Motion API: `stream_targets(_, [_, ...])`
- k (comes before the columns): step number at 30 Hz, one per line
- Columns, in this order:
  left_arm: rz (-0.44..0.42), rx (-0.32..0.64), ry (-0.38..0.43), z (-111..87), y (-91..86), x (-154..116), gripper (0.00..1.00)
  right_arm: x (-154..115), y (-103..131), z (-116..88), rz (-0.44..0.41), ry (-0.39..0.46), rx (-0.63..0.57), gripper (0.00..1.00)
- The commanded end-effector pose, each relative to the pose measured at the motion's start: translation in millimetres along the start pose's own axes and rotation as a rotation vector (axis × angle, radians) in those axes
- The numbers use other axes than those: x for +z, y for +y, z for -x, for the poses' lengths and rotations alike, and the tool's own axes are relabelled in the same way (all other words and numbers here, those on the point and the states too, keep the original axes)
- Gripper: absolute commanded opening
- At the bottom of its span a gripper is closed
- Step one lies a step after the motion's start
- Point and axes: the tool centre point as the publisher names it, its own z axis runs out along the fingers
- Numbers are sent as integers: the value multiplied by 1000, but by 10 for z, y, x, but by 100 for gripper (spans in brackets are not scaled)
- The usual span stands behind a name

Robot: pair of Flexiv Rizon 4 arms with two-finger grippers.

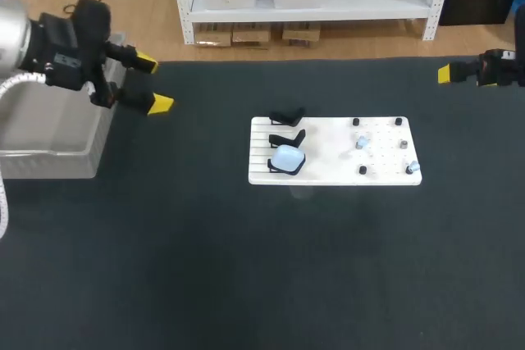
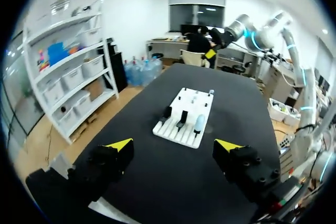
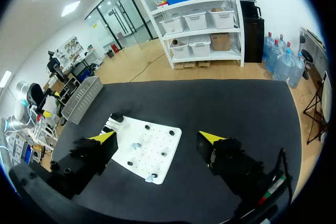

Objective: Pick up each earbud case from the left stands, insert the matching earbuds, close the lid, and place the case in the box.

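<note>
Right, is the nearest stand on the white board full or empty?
Full: a pale blue earbud case sits in the nearest stand. The middle stand and far stand are bare.

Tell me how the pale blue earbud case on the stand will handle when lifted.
The earbud case looks small and hard-shelled, so it is probably light and stiff. Its rounded, smooth-looking corners could slip under a pinch. It seems only to lean in its black stand, so a sideways nudge might tip it out.
</note>
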Motion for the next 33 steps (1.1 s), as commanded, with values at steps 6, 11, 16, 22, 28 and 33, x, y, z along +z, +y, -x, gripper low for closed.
stream_targets(6, [-49, 116, -39, 84, -132, 365, 100, -2, 3, 1, -1, 1, 0, 100])
stream_targets(11, [-121, 159, -35, 78, -194, 527, 100, -2, 3, 1, -1, 1, 0, 100])
stream_targets(16, [-185, 172, -28, 33, -254, 661, 100, -2, 3, 1, -1, 1, 0, 100])
stream_targets(22, [-259, 176, -18, -63, -373, 807, 100, -2, 3, 1, -1, 1, 0, 100])
stream_targets(28, [-290, 168, -34, -181, -505, 926, 100, -2, 3, 1, -1, 1, 0, 100])
stream_targets(33, [-308, 150, -67, -258, -553, 1038, 100, -2, 3, 1, -1, 1, 0, 100])
